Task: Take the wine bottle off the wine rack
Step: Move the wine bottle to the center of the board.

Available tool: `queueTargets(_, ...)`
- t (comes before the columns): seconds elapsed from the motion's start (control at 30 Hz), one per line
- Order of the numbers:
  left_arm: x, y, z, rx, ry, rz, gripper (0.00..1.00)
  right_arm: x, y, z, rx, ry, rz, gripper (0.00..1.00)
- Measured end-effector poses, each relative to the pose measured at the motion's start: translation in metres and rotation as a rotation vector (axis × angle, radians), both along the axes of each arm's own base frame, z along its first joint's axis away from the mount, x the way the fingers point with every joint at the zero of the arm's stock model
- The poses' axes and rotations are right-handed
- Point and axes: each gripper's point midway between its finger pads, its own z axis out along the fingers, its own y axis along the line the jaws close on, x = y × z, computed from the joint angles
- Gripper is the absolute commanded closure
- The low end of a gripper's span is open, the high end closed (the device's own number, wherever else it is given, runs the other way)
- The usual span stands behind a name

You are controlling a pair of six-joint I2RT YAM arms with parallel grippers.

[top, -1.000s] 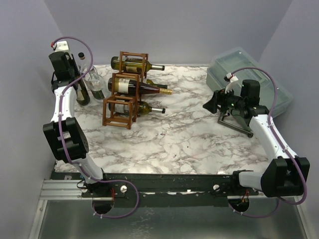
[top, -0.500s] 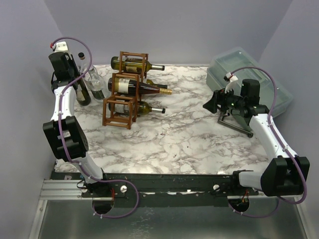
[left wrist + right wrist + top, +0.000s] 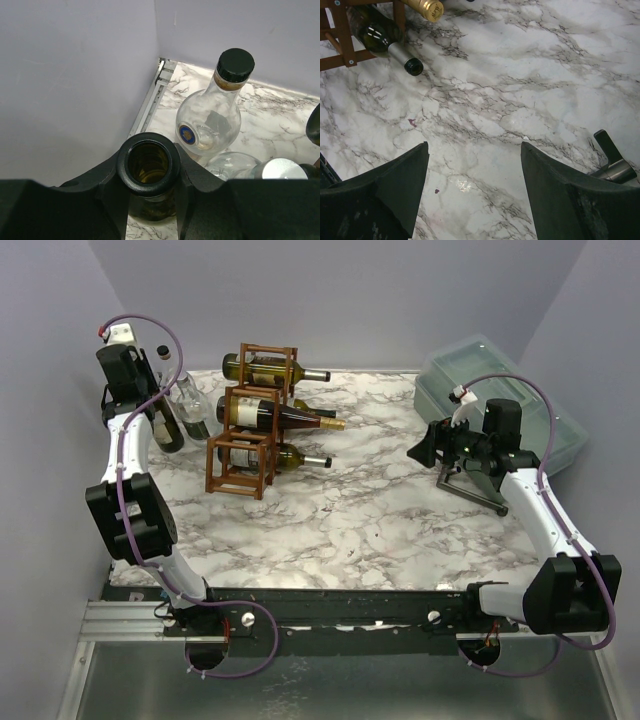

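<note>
Fingers (image 3: 97,181), matte black, tight round smooth dark-glass bottle (image 3: 149,189) neck

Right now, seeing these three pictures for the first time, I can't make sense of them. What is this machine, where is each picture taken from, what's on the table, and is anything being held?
This is a robot with two arms bolted at the near edge of a marble-patterned table. Each arm ends in a two-finger gripper. The wide picture comes from a fixed camera above and behind the arms. The other two come from a camera on each wrist, looking past that arm's own fingers.

On the table stands a wooden wine rack with three bottles lying in it. More bottles stand upright in the far left corner, and a lidded bin sits at far right.

The left gripper is closed around the neck of an uncapped dark bottle in that corner, near a clear bottle. The right gripper is open and holds nothing.
</note>
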Motion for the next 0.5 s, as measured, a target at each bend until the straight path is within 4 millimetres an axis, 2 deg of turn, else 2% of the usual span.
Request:
queueTargets(0.2,0.003,0.004,0.009,-0.003,-0.042,0.016,0.53,0.000,0.000,0.000,0.000,0.000,0.000,0.23)
queueTargets(0.5,0.004,0.004,0.014,-0.013,-0.066,0.021,0.25,0.000,0.000,0.000,-0.001,0.002,-0.001,0.23)
